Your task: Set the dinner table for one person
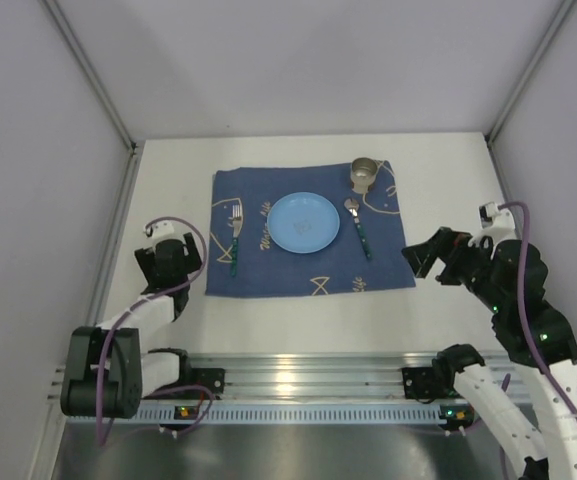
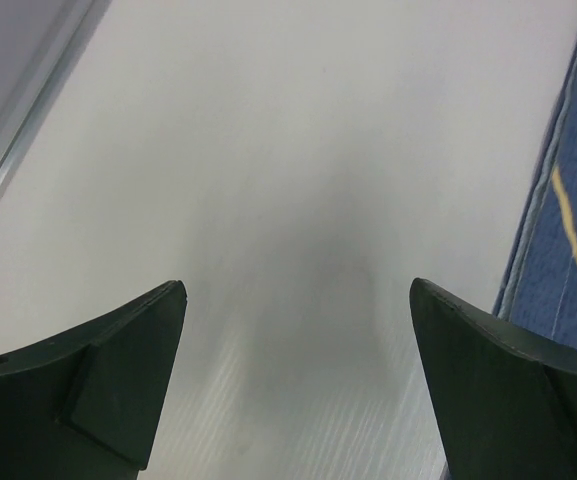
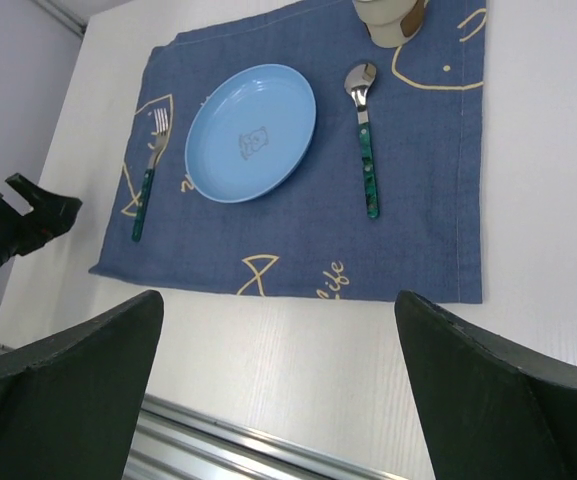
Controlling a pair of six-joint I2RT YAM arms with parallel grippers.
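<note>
- Left end effector (image 2: 298, 290) hangs wide and empty over the bare desk (image 1: 298, 320), just off the left edge of the blue mat (image 1: 268, 275).
- Right end effector (image 3: 278, 295), equally wide and empty, sits off the mat's near right corner.
- Fork (image 1: 235, 240), plate (image 1: 305, 222) and spoon (image 1: 359, 228) lie between them, with both handles running near-to-far.
- Cup (image 1: 365, 172) stands at the mat's far right corner, nearer the right arm.

The large, plain white, smooth rectangular surface (image 1: 298, 325) lies flat and level, far bigger than everything on it. Its far edge meets the pale back wall (image 1: 308, 70), and its near edge ends at a silver metal rail (image 1: 308, 380). Up close it is matte, with a faint fine grain. A dark blue cloth mat (image 1: 268, 275) covers its middle.
</note>
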